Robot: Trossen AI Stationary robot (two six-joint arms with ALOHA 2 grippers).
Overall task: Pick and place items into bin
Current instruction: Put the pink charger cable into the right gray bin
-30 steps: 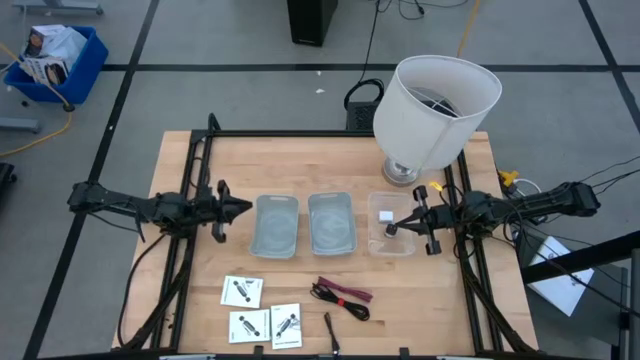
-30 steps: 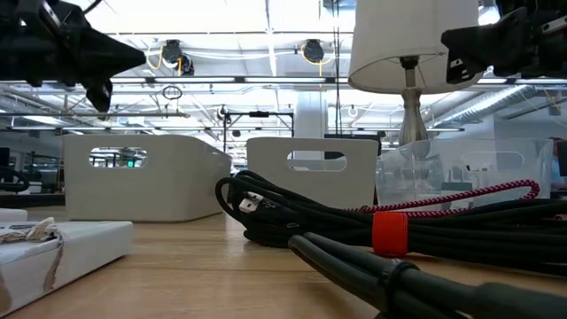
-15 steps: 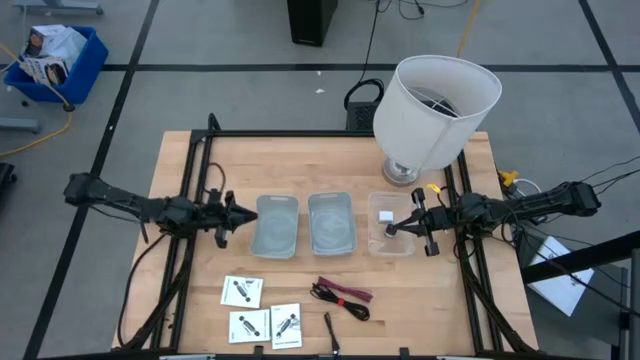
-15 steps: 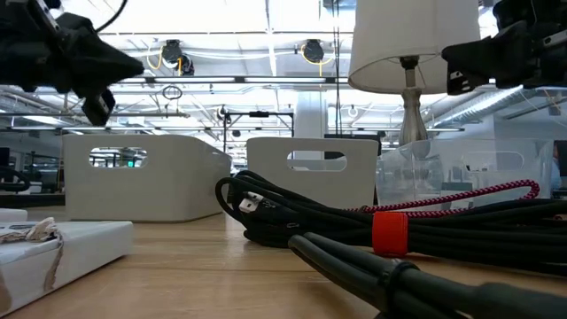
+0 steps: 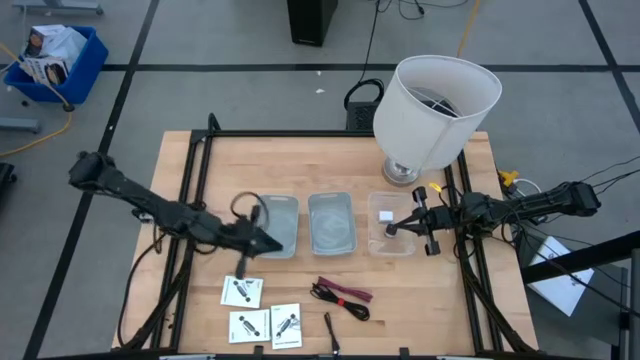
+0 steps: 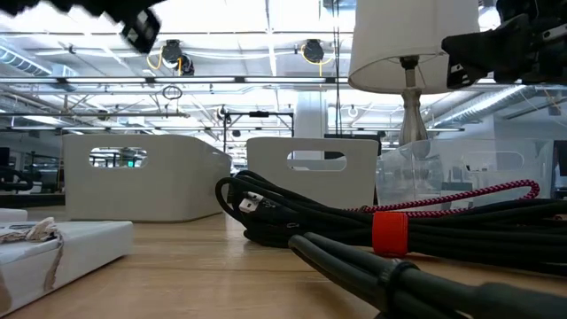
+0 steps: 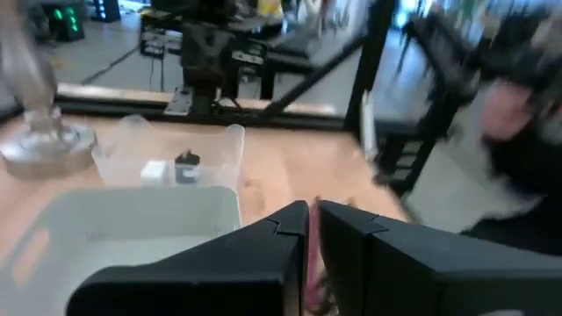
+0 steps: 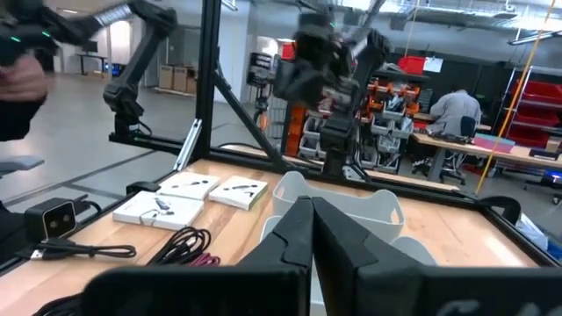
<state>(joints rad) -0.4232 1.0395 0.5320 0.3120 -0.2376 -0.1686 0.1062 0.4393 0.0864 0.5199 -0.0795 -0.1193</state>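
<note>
While left gripper [image 5: 272, 245] reaches diagonally, fingers nearly together, right gripper [image 5: 390, 229] waits pressed closed.

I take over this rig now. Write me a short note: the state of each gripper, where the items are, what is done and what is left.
Left gripper: shut, empty, over the near edge of the left bin, pointing toward the cable.
Right gripper: shut, empty, over the clear bin.
Done: tiny white block and tiny black cube lie in the clear bin.
Left: three flat white boxes, black-and-red cable bundle and bundled black cable, all on the table's near side. The middle bin looks empty.
</note>
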